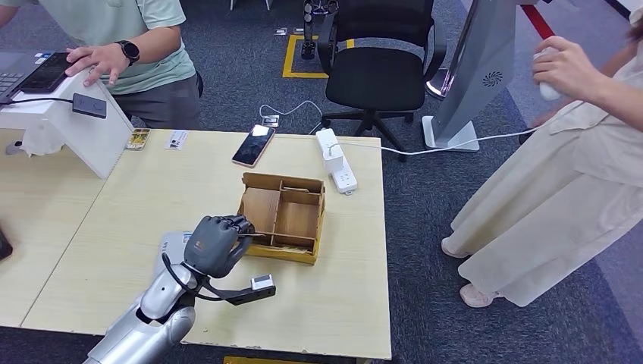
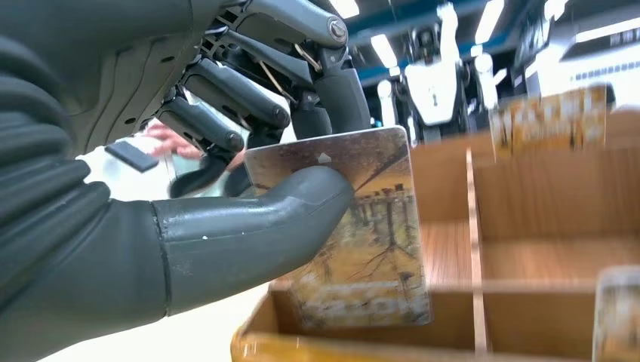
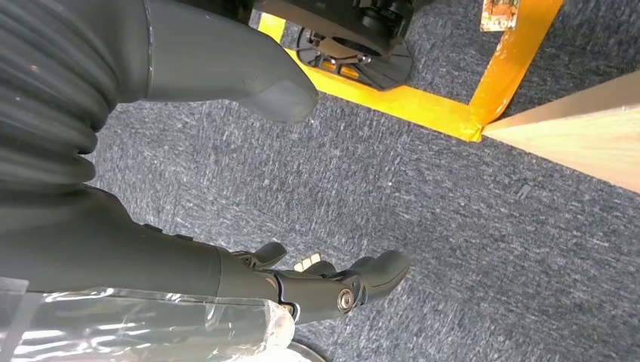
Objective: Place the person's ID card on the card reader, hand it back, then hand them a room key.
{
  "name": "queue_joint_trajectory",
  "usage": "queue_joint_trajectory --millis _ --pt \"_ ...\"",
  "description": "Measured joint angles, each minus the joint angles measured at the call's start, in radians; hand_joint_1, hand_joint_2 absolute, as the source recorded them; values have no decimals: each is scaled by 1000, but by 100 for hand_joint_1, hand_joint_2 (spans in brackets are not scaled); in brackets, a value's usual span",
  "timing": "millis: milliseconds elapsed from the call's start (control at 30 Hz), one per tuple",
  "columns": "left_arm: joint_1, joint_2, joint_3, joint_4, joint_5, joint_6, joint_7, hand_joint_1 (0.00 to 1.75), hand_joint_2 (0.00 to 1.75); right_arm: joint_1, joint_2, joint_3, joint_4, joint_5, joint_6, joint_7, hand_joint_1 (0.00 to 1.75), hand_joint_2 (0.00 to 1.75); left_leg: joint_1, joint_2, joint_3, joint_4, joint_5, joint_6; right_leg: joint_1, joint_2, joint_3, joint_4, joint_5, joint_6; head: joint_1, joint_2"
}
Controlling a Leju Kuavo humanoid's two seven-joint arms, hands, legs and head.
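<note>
Gripping a room key card (image 2: 355,241) between thumb and fingers, the left hand (image 1: 216,244) is hovering at the near-left corner of the wooden divided box (image 1: 292,220) on the surface (image 1: 114,227). Its long axis is standing upright; the printing on it is too blurred to read. Beyond the hand to the right, a person (image 1: 561,152) is standing well apart. Hanging over the carpet, the right hand (image 3: 249,286) is holding nothing, fingers loosely apart.

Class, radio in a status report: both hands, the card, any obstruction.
Left robot hand pinching picture-printed card at wooden divider box. Right robot hand hanging over carpet, holding nothing. Nothing blocking the card.
</note>
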Motion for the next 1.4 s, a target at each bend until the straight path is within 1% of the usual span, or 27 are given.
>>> queue_joint_trajectory --millis 233,333,467,733,900,1133,1400 --pt "4 0 4 -17 -2 30 -10 163 175 0 -1 0 0 -5 -4 -1 0 175 0 0 0 0 0 0 0 0 0 0 0 0 0 0" --pt "4 0 4 -17 -3 35 -10 164 175 0 -2 0 0 -9 -4 -1 0 175 0 0 0 0 0 0 0 0 0 0 0 0 0 0" --pt "4 -1 4 -17 -3 37 -10 174 175 0 -2 0 0 -11 -5 0 0 175 0 0 0 0 0 0 0 0 0 0 0 0 0 0" --pt "-3 -1 8 -18 -6 49 -8 175 175 1 -3 0 0 -12 -9 8 0 175 0 0 0 0 0 0 0 0 0 0 0 0 0 0" --pt "-39 -3 40 -25 17 64 8 175 175 3 -7 6 1 -11 -10 8 0 175 0 0 0 0 0 0 0 0 0 0 0 0 0 0" --pt "-107 -20 103 -25 34 90 29 175 175 13 -13 19 2 -8 -12 8 0 175 0 0 0 0 0 0 0 0 0 0 1 0 0 0" --pt "-125 -32 129 -25 39 93 34 175 175 18 -16 24 3 -8 -14 8 0 175 0 0 0 0 0 0 0 0 0 0 1 0 0 0"
